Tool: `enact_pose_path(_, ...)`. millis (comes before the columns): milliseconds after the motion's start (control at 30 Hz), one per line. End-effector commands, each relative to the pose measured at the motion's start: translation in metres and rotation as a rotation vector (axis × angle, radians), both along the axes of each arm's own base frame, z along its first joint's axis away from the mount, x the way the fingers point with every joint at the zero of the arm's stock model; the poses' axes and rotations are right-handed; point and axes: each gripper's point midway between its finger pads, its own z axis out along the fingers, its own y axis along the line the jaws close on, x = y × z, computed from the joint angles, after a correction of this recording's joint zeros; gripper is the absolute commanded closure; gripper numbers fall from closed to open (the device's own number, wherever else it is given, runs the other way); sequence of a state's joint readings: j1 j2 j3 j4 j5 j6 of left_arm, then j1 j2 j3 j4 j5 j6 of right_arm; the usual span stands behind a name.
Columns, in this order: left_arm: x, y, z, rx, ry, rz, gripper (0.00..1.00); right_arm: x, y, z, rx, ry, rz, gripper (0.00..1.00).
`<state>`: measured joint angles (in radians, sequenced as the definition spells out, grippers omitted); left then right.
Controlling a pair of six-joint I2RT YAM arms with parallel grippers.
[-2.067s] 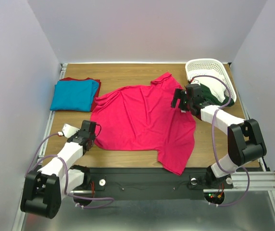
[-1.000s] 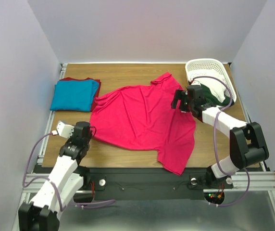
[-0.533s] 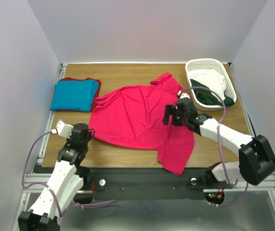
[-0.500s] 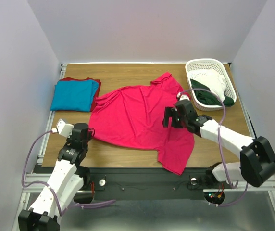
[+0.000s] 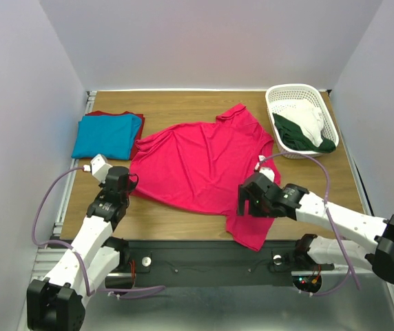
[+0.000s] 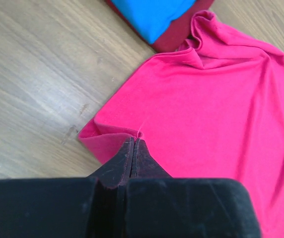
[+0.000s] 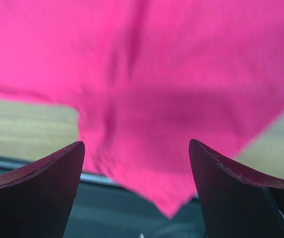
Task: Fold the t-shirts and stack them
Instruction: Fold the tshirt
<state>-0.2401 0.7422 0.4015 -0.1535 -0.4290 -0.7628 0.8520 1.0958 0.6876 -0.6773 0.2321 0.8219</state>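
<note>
Both arms wore white shells, left arm (image 5: 90,238) and right arm (image 5: 341,219), with chunky black joint housings between. Lilac cables (image 5: 37,217) looped off each one. Up close, the left fingers (image 6: 127,163) were matte black wedges. The right fingers (image 7: 37,173) were black too, with pale, scuffed edges.

Bare table (image 5: 183,107) runs between folded stack (image 5: 106,136) and basket (image 5: 284,90).

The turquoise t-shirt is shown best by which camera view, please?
The top external view shows the whole folded turquoise t-shirt. The left wrist view catches only one corner; the right wrist view, none.
</note>
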Motion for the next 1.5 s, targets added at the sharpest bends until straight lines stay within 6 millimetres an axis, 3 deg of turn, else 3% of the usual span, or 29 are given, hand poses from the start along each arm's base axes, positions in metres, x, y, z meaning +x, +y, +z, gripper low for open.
enact_pose_path(0,0.013,-0.001,0.027,0.024,-0.088,-0.03,1.0,-0.033,-0.029,-0.005,-0.098,0.083,-0.128,0.09)
enact_pose_path(233,0.015,-0.003,0.025,0.026,-0.083,-0.041,1.0,-0.077,-0.04,-0.019,-0.141,0.207,-0.13,0.14)
enact_pose_path(467,0.013,-0.004,0.02,0.026,-0.074,-0.048,1.0,-0.101,-0.045,-0.027,-0.131,0.27,-0.148,0.19)
enact_pose_path(600,0.014,-0.004,0.021,0.025,-0.076,-0.049,1.0,-0.099,-0.043,-0.027,-0.09,0.248,-0.18,0.23)
enact_pose_path(733,0.014,-0.005,0.021,0.024,-0.073,-0.054,1.0,-0.101,-0.037,-0.042,-0.085,0.27,-0.175,0.28)
enact_pose_path(1000,0.014,-0.003,0.022,0.027,-0.076,-0.043,1.0,-0.1,-0.042,-0.052,-0.094,0.251,-0.211,0.33)
enact_pose_path(1200,0.014,-0.003,0.022,0.028,-0.071,-0.043,1.0,-0.101,-0.035,-0.064,-0.059,0.266,-0.21,0.41)
enact_pose_path(1467,0.013,-0.002,0.021,0.034,-0.069,-0.037,1.0,-0.098,-0.032,-0.067,-0.052,0.251,-0.213,0.62)
